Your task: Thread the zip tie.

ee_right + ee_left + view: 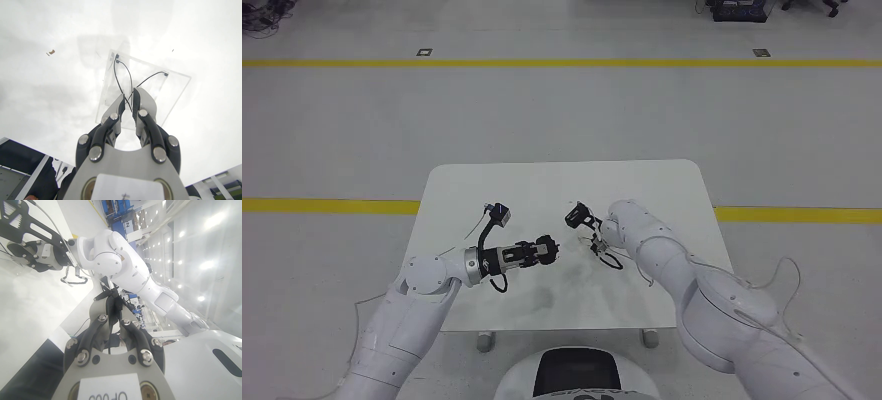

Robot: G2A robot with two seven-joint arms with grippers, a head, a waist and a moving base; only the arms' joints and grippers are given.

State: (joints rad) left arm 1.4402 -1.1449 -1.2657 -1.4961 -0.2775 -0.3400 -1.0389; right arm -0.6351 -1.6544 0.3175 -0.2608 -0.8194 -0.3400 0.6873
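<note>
Gripping zip tie (100,297), mostly hidden: left claw (113,300); right claw (129,96) parted over tray (176,89)

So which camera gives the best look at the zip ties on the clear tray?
The right wrist view. It looks down on the zip ties, crossed on the clear tray, just past the right tool. The top view offers at most faint dark wisps near that arm; the left wrist view faces the other arm instead.
</note>
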